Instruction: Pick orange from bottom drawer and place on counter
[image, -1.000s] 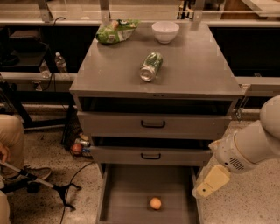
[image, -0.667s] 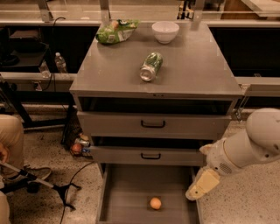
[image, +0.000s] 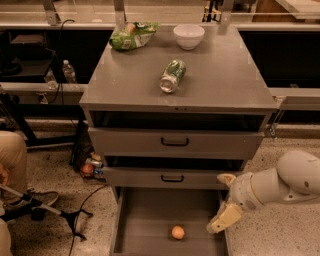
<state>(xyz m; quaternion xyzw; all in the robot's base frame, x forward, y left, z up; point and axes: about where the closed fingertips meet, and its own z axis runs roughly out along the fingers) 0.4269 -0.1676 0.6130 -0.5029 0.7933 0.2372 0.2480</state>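
Note:
The orange (image: 177, 232) lies on the floor of the pulled-out bottom drawer (image: 145, 210), near its front middle. My gripper (image: 223, 217) hangs at the end of the white arm coming in from the right. It sits over the drawer's right wall, a short way right of the orange and slightly above it, not touching it. The counter (image: 220, 80) is the grey top of the cabinet, above the two closed drawers with black handles.
On the counter lie a green can (image: 172, 76) on its side, a white bowl (image: 188, 36) and a green chip bag (image: 132, 35). Cans and a reddish round item (image: 88, 170) lie on the floor left of the cabinet. A person's leg (image: 12, 155) and cables are at left.
My arm and gripper have moved left and down, closer to the drawer's right wall and the orange. The orange has not moved.

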